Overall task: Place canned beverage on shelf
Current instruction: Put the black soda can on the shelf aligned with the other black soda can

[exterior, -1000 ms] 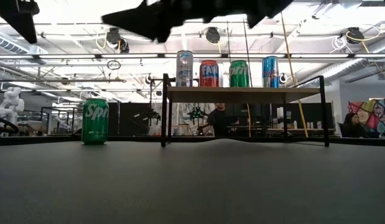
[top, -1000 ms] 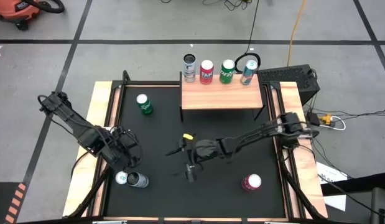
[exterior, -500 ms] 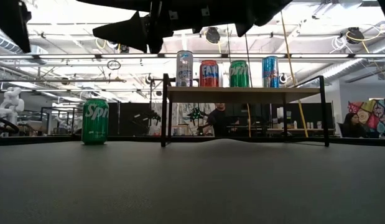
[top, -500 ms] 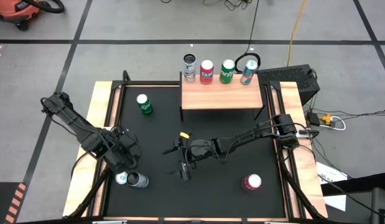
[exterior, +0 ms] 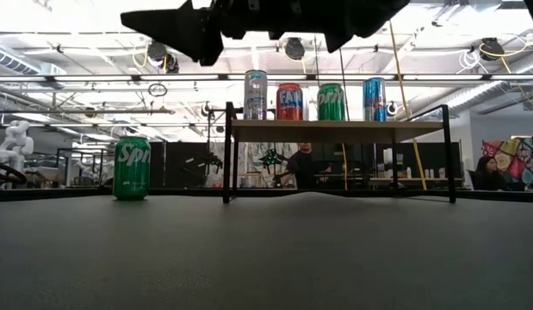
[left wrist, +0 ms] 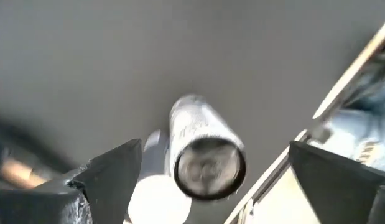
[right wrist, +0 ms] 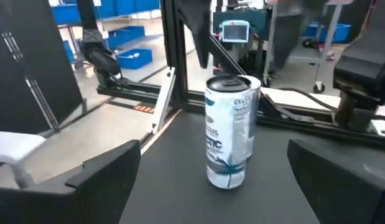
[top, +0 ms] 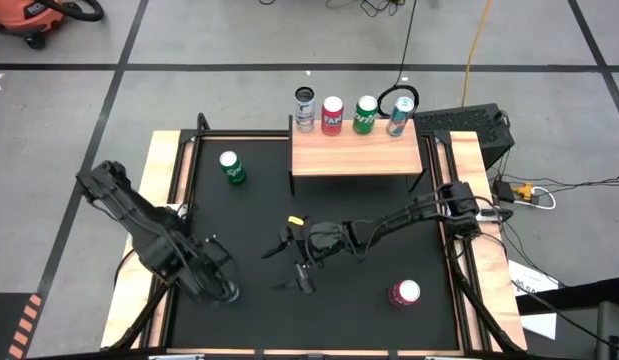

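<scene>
Standing upright on the tabletop [top: 339, 320] at the lower left of the high view, the silver can [left wrist: 204, 155] is framed by the spread, empty left tool [top: 217, 284]. The tool is best lowered evenly on both sides of the can body before it is pressed together, so nothing is tipped. The right tool [top: 291, 265], also spread, waits mid-frame. Four cans are counted on the shelf [top: 355, 155]; one green can [top: 231, 167] and one red can [top: 404, 292] stand elsewhere.

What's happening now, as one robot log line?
left gripper: open, above silver can | right gripper: open, empty, mid-table | shelf: four cans
</scene>
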Action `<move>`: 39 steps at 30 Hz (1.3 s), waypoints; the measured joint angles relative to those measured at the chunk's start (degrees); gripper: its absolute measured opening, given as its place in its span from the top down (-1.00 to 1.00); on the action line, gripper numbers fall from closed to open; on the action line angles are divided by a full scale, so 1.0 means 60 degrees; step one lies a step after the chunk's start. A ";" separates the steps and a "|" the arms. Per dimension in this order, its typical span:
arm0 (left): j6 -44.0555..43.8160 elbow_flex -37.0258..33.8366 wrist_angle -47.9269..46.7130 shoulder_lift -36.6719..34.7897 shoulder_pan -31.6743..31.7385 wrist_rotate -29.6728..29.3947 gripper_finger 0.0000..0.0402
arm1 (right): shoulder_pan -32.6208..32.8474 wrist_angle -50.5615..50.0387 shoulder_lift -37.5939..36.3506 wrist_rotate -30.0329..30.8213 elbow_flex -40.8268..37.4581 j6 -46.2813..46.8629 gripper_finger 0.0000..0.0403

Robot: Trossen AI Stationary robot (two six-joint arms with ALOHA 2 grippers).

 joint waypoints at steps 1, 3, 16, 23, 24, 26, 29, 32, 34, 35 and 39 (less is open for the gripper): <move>-0.0237 0.0143 -0.0192 0.0228 -0.0074 0.0228 -0.95 | -0.0033 -0.0079 -0.0004 -0.0061 0.0000 -0.0041 -0.95; -0.0663 0.0265 -0.0576 0.0570 -0.0248 0.0608 -0.95 | -0.0063 -0.0212 0.0006 -0.0063 -0.0004 -0.0121 -0.95; -0.1551 0.0269 -0.0296 0.1375 -0.0850 0.0252 -0.95 | -0.0056 0.0039 0.0010 -0.0140 -0.0007 -0.0181 -0.95; -0.1215 0.0269 -0.0425 0.1632 -0.0846 0.0067 -0.88 | -0.0049 0.0054 0.0010 -0.0360 -0.0008 -0.0160 -0.95; -0.1188 0.0269 -0.0409 0.1632 -0.0846 0.0027 -0.83 | -0.0049 0.0055 0.0010 -0.0356 -0.0007 -0.0156 -0.95; -0.1187 0.0269 -0.0390 0.1629 -0.0846 -0.0029 -0.71 | -0.0052 0.0065 0.0010 -0.0349 -0.0010 -0.0153 -0.95; -0.1143 0.0269 -0.0402 0.1631 -0.0846 -0.0033 -0.51 | -0.0052 0.0068 0.0010 -0.0342 -0.0007 -0.0152 -0.95; -0.1065 0.0269 -0.0409 0.1629 -0.0846 -0.0037 -0.31 | -0.0032 0.0066 0.0010 -0.0341 -0.0008 -0.0077 -0.95; -0.0880 0.0274 -0.0404 0.1619 -0.0846 -0.0049 -0.20 | -0.0027 0.0056 0.0010 -0.0341 -0.0010 0.0005 -0.95; -0.0750 0.0280 -0.0404 0.1618 -0.0832 -0.0081 -0.16 | -0.0027 0.0046 0.0010 -0.0342 -0.0010 0.0048 -0.95; -0.0265 0.0287 -0.0389 0.1604 -0.0681 -0.0184 -0.08 | -0.0027 -0.0008 0.0010 -0.0331 -0.0011 0.0064 -0.95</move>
